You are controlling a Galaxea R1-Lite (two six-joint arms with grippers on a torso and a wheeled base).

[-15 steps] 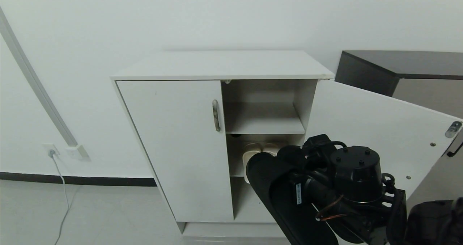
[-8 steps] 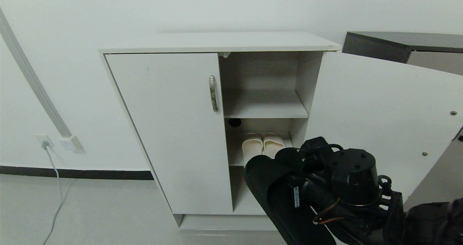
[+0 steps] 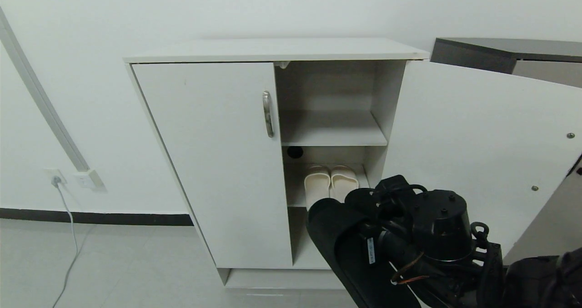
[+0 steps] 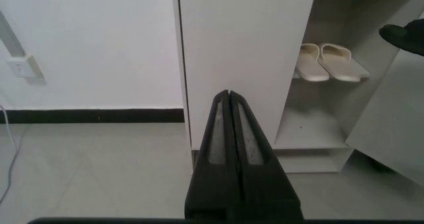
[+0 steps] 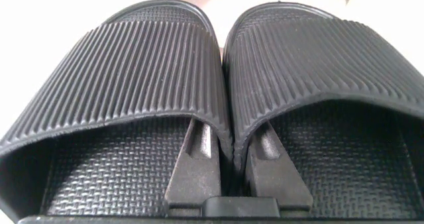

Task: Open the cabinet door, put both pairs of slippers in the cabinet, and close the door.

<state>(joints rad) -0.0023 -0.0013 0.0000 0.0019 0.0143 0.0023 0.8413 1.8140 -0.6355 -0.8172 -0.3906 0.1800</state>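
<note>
Slippers (image 5: 159,71), blk, ribbed straps, clamped in right gripper (image 5: 229,141).

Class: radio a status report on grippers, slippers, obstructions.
Right gripper shut on black ribbed slippers, before open white cabinet. Left gripper shut, empty. Cream slippers on middle shelf. Bottom shelf bare.

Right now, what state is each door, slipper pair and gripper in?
right cabinet door: open wide.
left cabinet door: shut.
white slippers: side by side on the middle shelf inside.
black slippers: gripped as a pair, in front of the opening, not yet inside.
right gripper: jaws shut on the black slippers.
left gripper: jaws shut, empty.
</note>
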